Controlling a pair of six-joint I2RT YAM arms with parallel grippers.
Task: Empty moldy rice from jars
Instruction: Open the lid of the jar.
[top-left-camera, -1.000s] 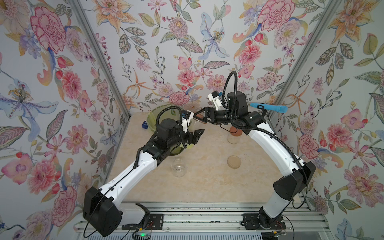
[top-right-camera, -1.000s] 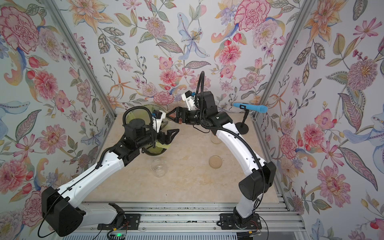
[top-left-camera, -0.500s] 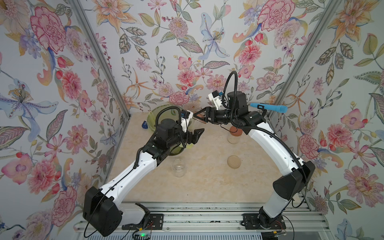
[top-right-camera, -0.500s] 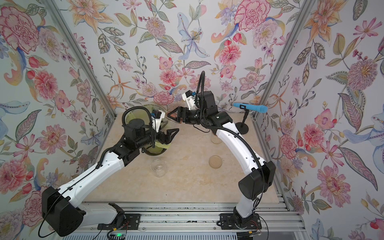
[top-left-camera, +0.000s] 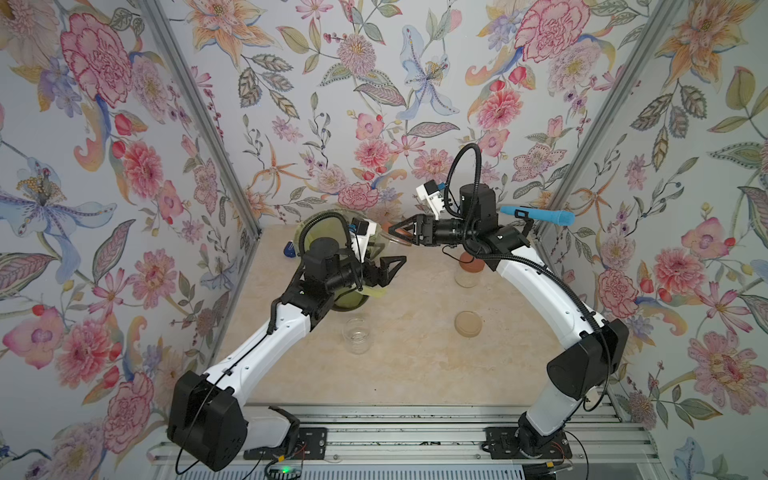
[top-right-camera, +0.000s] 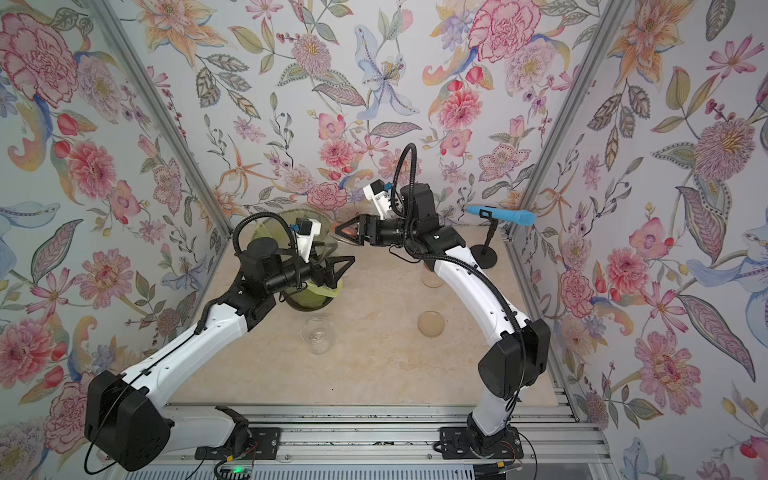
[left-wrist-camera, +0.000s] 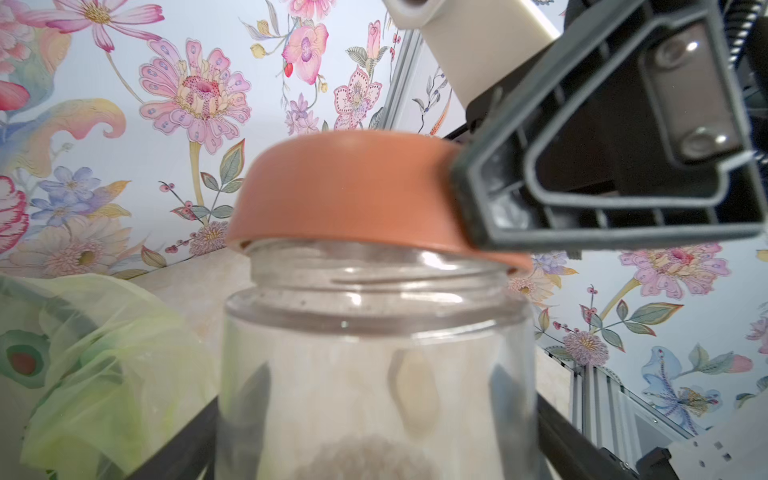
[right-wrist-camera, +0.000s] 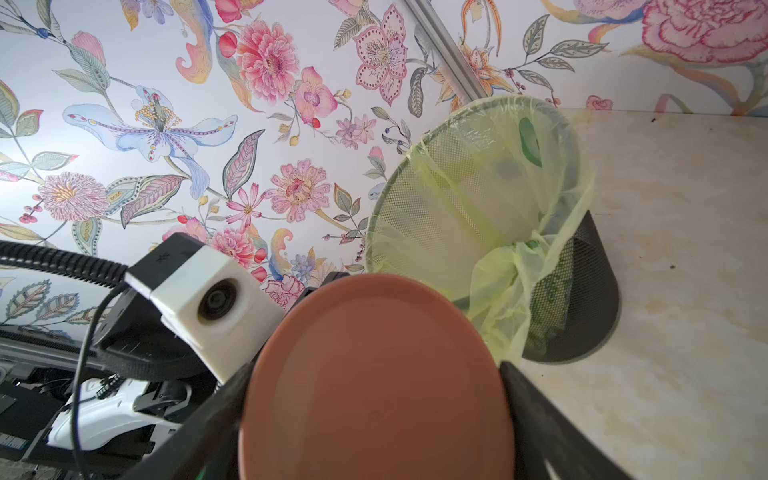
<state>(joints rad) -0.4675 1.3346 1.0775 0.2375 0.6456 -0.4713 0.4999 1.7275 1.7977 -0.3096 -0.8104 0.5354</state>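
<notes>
Operating inside a booth lined with floral wallpaper, above a beige marbled tabletop. Clamping a squat clear glass jar by its body between the closed jaws of the left gripper, in the air near the rim of a black mesh waste bin fitted with a yellow-green plastic liner. Carrying a low heap of off-white moldy rice at the bottom of that jar, showing through the glass in the left wrist view. Pinching a round reddish-brown plastic lid across its rim between the closed jaws of the right gripper. Sitting tilted over the jar mouth, with one side of the lid raised and the glass thread showing beneath it. Resting on the tabletop in both top views: an open-topped clear glass jar, upright, near the foot of the bin, contents too faint to judge; a round beige lid, lying flat and well apart from that jar; a second glass jar capped in reddish-brown, upright, just beside the right arm and partly hidden behind it. Standing at the back corner on the right side: a blue microphone on a black stand.
</notes>
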